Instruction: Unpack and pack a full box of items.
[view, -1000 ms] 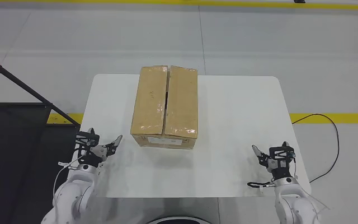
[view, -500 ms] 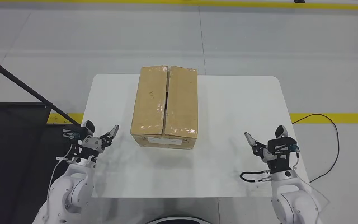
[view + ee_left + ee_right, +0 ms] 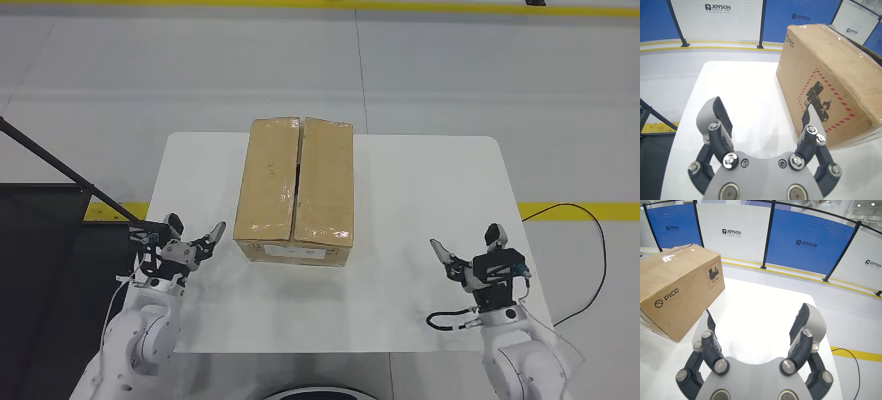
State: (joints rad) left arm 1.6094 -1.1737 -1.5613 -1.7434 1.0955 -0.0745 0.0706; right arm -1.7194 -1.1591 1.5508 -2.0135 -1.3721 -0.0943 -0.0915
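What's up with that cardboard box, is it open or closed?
Closed. Both top flaps of the cardboard box lie folded flat, meeting along a middle seam; its contents cannot be seen.

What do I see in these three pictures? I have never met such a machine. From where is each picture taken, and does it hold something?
This is a robot with two arms, and each arm ends in a two-fingered pincer. One picture is taken from above, looking down at a white table. A closed cardboard box stands on it. The left pincer is close to the box, and the right pincer is farther from it, near the table's edge. The other two pictures come from cameras on the wrists. Each shows its own pincer in front and the box beyond. Both pincers are open and hold nothing.
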